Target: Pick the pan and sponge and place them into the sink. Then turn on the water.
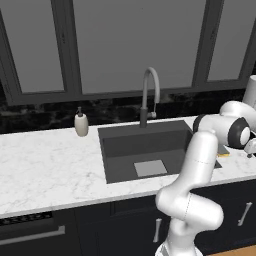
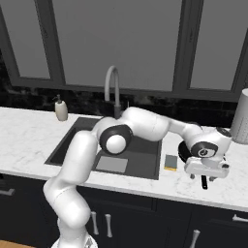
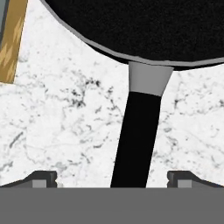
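Note:
The black pan (image 3: 144, 26) lies on the marble counter to the right of the sink (image 2: 72, 141), its thin handle (image 3: 135, 131) pointing toward me. My gripper (image 3: 113, 179) hangs just above the handle, open, with one fingertip on each side and neither touching it. In the right base view the hand covers most of the pan (image 2: 182, 150), and my gripper (image 2: 204, 177) points down over the handle end. The sponge (image 2: 170, 162), yellow with a grey-green top, lies flat between the sink's right rim and the pan; its edge, the sponge (image 3: 11, 43), is at the hand view's upper left.
The gooseneck faucet (image 2: 112, 82) stands behind the sink, with a beige soap dispenser (image 2: 61, 110) to its left. A tall pale cylinder (image 2: 240, 118) stands at the far right of the counter. Dark cabinets run below the counter edge.

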Tool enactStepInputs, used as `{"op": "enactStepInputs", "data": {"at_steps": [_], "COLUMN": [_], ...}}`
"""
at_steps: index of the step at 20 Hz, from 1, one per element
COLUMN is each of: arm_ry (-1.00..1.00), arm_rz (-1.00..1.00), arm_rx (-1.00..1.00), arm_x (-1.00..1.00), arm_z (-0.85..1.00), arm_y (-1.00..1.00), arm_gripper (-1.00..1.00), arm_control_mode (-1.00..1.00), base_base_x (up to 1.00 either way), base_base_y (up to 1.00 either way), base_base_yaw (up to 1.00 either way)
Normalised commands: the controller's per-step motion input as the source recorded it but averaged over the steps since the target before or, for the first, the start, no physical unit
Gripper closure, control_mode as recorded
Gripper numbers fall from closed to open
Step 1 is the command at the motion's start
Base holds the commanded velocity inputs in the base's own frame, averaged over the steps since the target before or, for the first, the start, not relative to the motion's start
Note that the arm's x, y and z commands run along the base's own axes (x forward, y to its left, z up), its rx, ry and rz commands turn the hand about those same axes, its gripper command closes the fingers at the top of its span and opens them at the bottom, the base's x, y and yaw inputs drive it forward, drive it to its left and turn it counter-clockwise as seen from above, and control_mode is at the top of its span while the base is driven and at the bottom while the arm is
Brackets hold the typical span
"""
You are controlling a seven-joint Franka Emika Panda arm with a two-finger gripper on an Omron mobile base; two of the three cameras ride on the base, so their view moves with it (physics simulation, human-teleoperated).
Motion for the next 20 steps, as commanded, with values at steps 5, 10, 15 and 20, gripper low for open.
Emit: {"op": "enactStepInputs", "data": {"at_steps": [5,10,15,20], "arm_ry": [0.0,0.0,0.0,0.01], "arm_rz": [0.0,0.0,0.0,0.0], "arm_rx": [0.0,0.0,0.0,0.0], "arm_x": [0.0,0.0,0.0,0.0], "arm_z": [-0.11,-0.15,0.0,0.0], "arm_y": [-0.11,0.0,0.02,0.15], "arm_gripper": [-1.0,-1.0,-1.0,1.0], "arm_control_mode": [-1.0,-1.0,-1.0,-1.0], "base_base_x": [0.0,0.0,0.0,0.0], "base_base_y": [0.0,0.0,0.0,0.0], "base_base_yaw": [0.0,0.0,0.0,0.0]}}
